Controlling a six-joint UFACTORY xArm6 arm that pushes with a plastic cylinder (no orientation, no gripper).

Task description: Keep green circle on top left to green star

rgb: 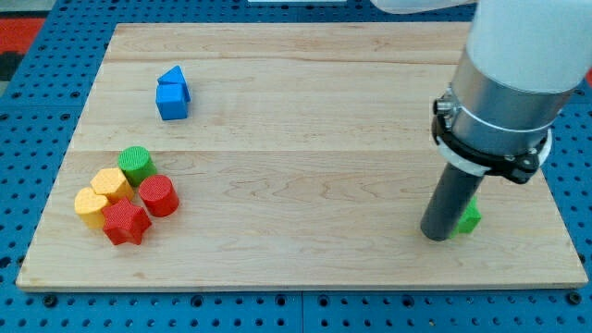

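The green circle sits near the view's left edge of the wooden board, at the top of a cluster of blocks. The green star lies far off at the view's right, mostly hidden behind my rod; only its right part shows. My tip rests on the board just left of the green star, touching or almost touching it. The green circle is far from my tip.
Beside the green circle lie a red circle, a red star, a yellow hexagon and a yellow heart. Two blue blocks sit together at the upper left. The arm's white and grey body hangs over the right side.
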